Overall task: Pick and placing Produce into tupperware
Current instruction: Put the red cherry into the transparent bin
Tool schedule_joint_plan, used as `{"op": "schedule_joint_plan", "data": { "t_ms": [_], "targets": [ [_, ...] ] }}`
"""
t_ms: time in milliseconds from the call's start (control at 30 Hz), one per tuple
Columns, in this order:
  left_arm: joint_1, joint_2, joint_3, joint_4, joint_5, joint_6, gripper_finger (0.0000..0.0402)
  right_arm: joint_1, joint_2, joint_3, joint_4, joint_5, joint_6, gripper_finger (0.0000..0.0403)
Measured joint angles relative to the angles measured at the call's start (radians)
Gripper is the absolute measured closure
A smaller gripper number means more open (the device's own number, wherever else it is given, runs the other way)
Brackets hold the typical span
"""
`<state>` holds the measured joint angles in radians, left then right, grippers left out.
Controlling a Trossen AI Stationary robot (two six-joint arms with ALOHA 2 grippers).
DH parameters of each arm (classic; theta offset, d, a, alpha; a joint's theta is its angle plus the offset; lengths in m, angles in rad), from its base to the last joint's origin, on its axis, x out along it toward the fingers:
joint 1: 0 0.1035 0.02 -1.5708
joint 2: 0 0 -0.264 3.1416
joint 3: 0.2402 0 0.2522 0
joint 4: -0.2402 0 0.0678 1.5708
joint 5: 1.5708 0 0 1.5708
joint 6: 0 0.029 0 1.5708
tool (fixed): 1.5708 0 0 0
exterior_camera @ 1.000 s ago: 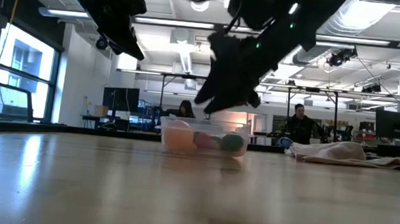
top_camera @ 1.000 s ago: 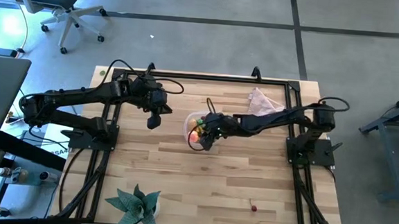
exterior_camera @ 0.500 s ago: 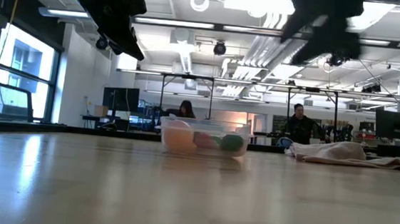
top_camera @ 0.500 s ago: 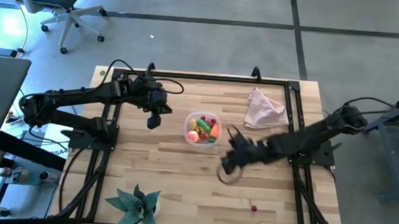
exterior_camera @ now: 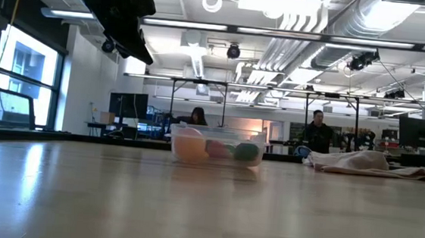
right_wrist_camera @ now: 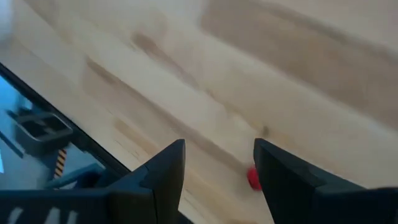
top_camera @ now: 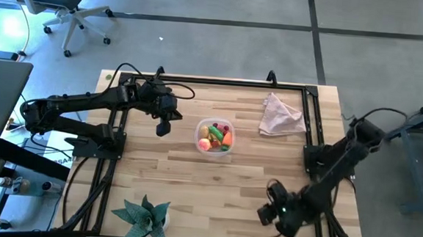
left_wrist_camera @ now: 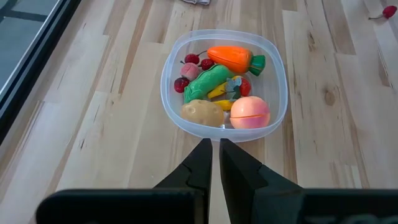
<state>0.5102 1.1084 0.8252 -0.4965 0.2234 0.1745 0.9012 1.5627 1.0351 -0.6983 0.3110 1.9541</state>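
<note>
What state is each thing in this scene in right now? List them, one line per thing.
Tupperware: upright, lidless, holding produce.
Carrot: lying in the tupperware.
Potato: in the tupperware.
Cherry: loose on the table, just beyond the right gripper's fingers.
Cloth: crumpled on the table.
Left gripper: shut, empty, beside the tupperware.
Right gripper: open, empty, above the table's near edge.

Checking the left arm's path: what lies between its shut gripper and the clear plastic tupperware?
Only bare wood tabletop separates the left gripper from the tupperware, seen in its wrist view.
</note>
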Motion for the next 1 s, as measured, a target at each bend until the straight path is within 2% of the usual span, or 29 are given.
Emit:
{"op": "schedule_joint_plan", "data": {
  "t_ms": [100,267,600,1000],
  "targets": [
    [0.000,0.000,0.000,0.000,0.000,0.000,0.0380,0.047,0.042,0.000,0.012,-0.036,0.065,0.0220],
    [0.000,0.000,0.000,0.000,0.000,0.000,0.0380,0.076,0.101,0.000,0.035,-0.083,0.042,0.0220],
    [0.000,0.000,0.000,0.000,0.000,0.000,0.0380,0.068,0.166,0.000,0.053,-0.129,-0.046,0.0220],
    [0.000,0.000,0.000,0.000,0.000,0.000,0.0380,0.067,0.212,0.000,0.091,-0.137,-0.058,0.0220]
  ]
}}
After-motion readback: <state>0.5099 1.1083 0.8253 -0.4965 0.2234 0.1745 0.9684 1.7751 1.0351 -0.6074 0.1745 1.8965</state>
